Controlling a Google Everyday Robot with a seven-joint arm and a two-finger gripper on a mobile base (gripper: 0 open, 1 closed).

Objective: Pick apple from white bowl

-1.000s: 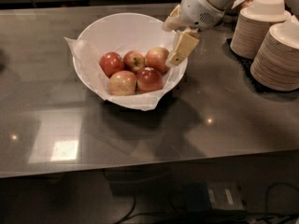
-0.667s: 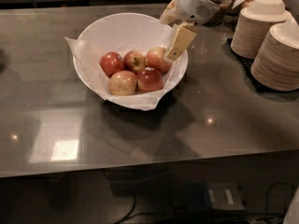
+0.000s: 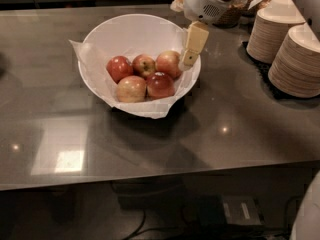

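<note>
The white bowl (image 3: 100,36), lined with crumpled white paper, sits on the dark counter and holds several apples. The pinkish-orange apple (image 3: 168,63) lies at the right of the pile, next to two deep-red apples (image 3: 120,67) (image 3: 160,84) and a pale yellow one (image 3: 131,88). My gripper (image 3: 184,36) hangs over the bowl's right rim, open. One tan finger (image 3: 194,43) points down, its tip just beside the apple's right side. The other finger is mostly hidden behind the white wrist (image 3: 205,1). Nothing is held.
Two stacks of tan disposable bowls (image 3: 272,29) (image 3: 297,61) stand at the right on a dark mat. A basket-like object (image 3: 235,11) sits behind the wrist. The counter's front edge (image 3: 160,176) runs across the lower part of the view, with cables below.
The wrist has shifted slightly left and up, and the lower finger now hangs more upright by the apple. The apples and bowl have not moved.
</note>
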